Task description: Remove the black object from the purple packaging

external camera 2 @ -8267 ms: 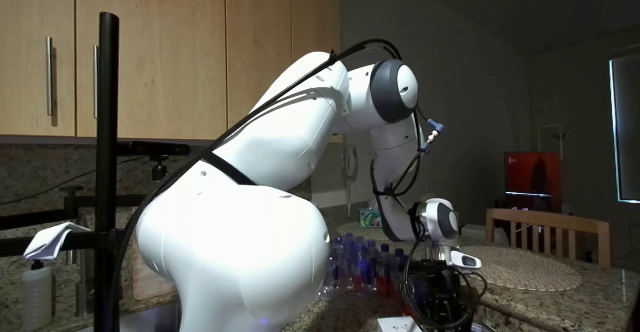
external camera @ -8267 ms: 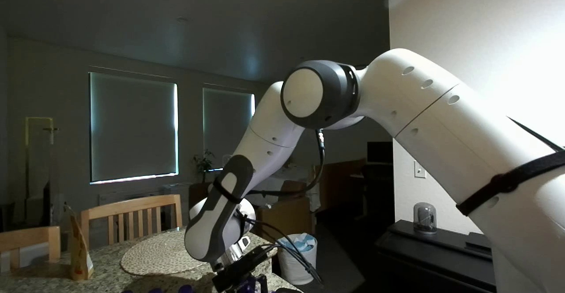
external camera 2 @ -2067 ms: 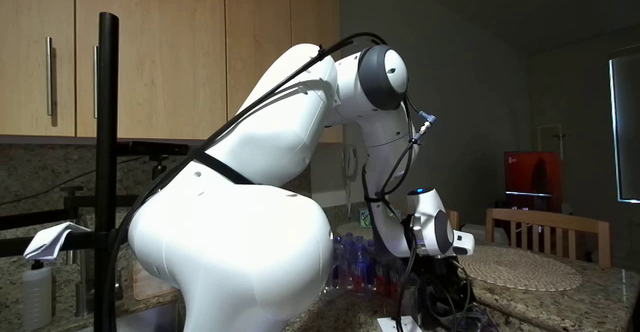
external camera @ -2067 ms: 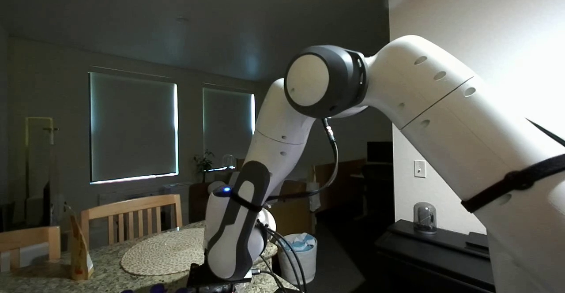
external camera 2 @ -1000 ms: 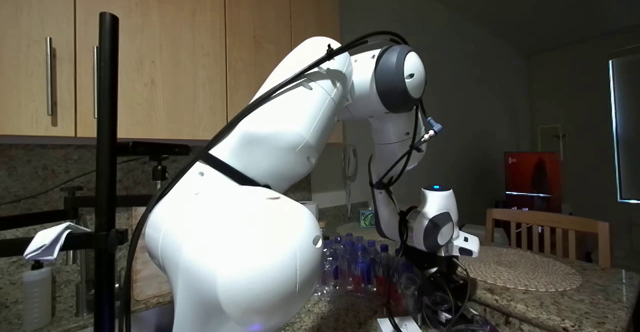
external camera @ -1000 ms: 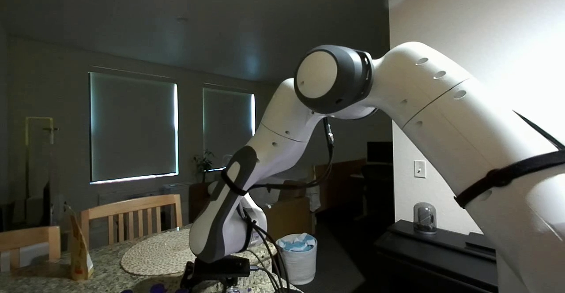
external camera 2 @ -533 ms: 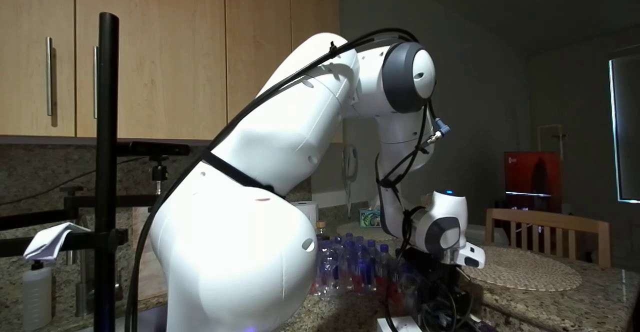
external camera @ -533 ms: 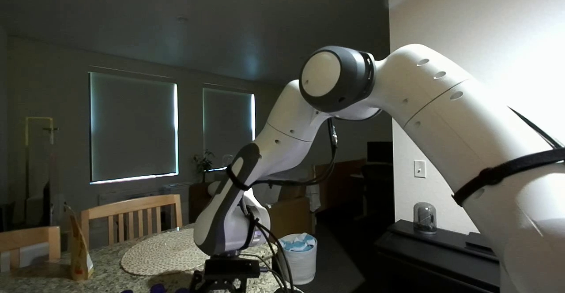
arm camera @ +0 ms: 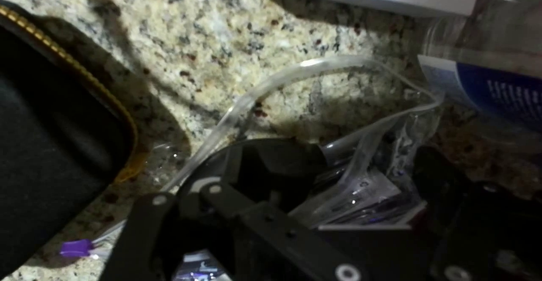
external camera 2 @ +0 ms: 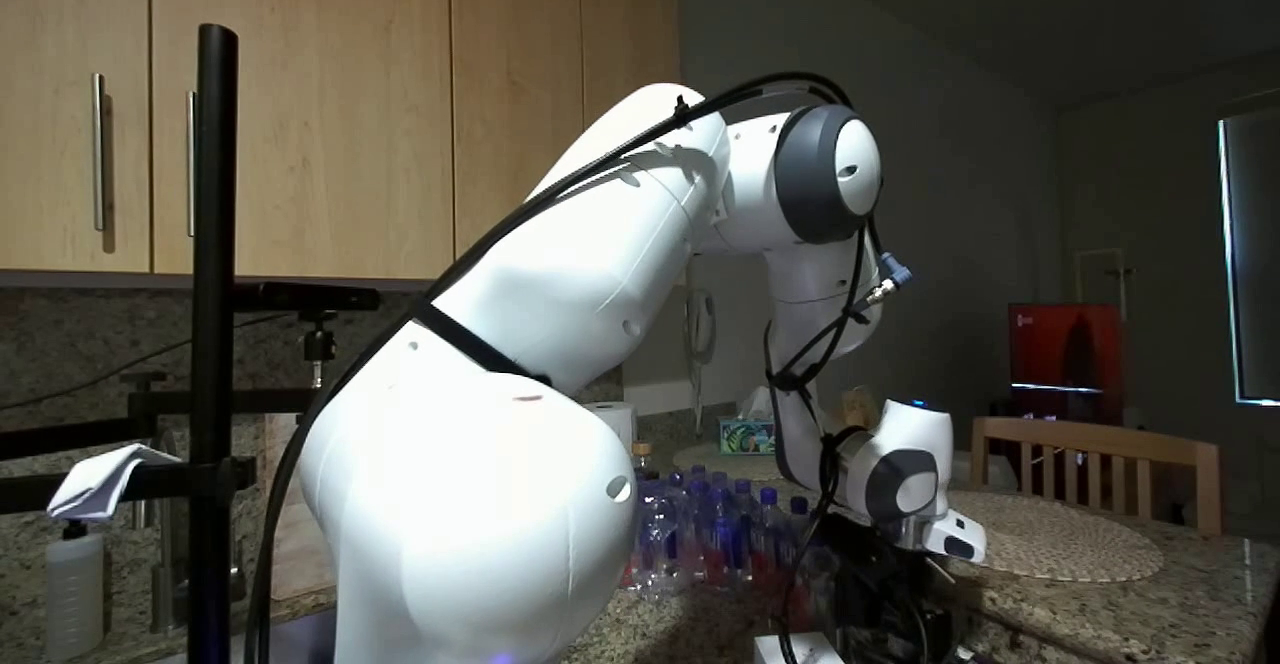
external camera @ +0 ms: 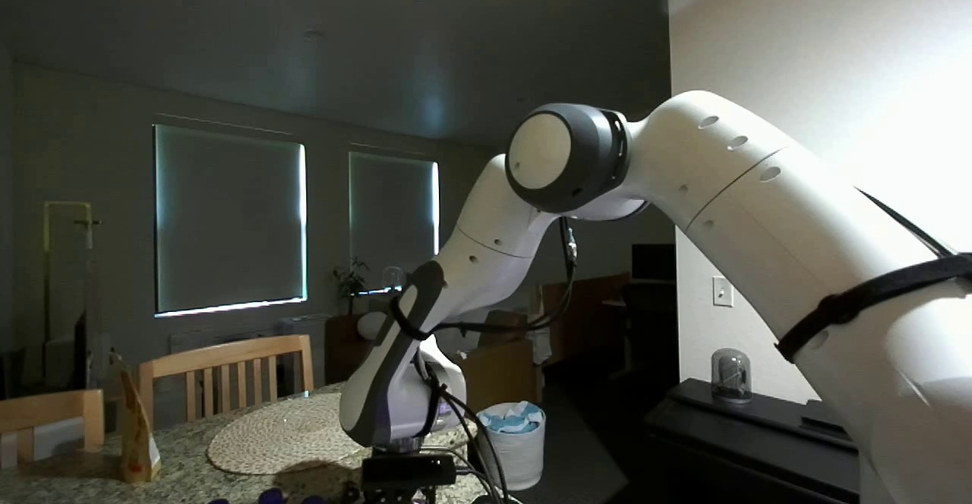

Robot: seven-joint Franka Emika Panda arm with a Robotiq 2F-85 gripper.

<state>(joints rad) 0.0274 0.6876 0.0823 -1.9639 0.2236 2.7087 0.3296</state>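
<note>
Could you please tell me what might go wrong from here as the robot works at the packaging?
The fingers could snag the wrinkled clear packaging along with what looks like the black object. That object is only partly visible in the wrist view, so a grasp might be misaligned. The blue-labelled bottle is close by and could get knocked.

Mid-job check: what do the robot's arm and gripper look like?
A smooth, rounded white arm with dark-grey joint bands, black straps, black cables, a blue-and-silver cable connector and a small blue light. The black gripper has angular linkages with round silvery pivots. No sleeve or readable marking shows.
</note>
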